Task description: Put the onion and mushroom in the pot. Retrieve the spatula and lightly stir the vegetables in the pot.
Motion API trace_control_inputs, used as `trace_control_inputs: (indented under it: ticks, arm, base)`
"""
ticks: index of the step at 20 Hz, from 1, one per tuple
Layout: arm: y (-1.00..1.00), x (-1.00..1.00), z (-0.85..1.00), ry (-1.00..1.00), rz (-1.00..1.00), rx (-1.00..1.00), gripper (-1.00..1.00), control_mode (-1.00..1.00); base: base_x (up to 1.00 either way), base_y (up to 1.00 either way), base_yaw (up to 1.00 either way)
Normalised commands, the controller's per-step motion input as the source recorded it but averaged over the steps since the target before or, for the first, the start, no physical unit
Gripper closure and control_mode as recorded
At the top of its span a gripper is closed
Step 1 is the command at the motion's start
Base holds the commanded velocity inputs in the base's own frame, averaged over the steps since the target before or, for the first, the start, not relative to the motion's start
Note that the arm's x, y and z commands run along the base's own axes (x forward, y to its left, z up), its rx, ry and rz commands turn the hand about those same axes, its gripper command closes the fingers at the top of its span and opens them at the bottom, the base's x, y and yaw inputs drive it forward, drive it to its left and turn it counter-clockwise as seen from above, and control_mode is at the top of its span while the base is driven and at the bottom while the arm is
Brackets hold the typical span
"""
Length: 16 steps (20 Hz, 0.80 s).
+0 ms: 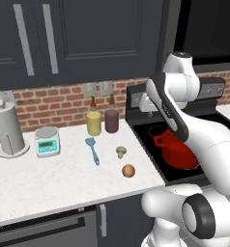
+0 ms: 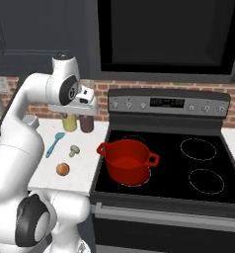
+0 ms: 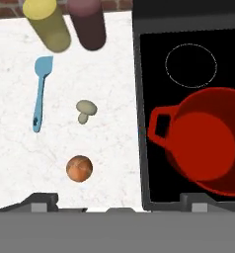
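Onion, mushroom and spatula are lying on the surface beside the pot; pincer state cannot be told.

- The pot sits on the front left burner of the black stove, its two loop handles pointing left and right; its inside looks empty.
- On the white desk left of the stove, the onion lies nearest the front edge.
- The mushroom lies just behind the onion, apart from it.
- The spatula lies left of the mushroom, blade toward the wall.
- A yellow jar and a dark maroon jar stand at the brick wall.
- The arm's hand hangs high in front of the jars; the jaws cannot be made out.
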Motion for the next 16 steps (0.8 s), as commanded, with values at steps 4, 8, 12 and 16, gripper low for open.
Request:
trace_control_inputs:
  ticks: [4,8,12,16]
  arm:
    - [0.0,0.0,0.0,0.0,0.0,0.0,-1.0,1.0]
    - [0.0,0.0,0.0,0.0,0.0,0.0,-1.0,1.0]
    - [0.03,0.0,-0.08,0.02,0.0,-0.04,-1.0,-1.0]
    - [0.03,0.08,-0.39,0.15,0.0,-0.02,-1.0,-1.0]
  base:
    - [0.01,0.78,-0.08]
    - [0.0,0.14,0.0]
    - [0.0,0.0,0.0]
    - [0.0,0.0,0.0]
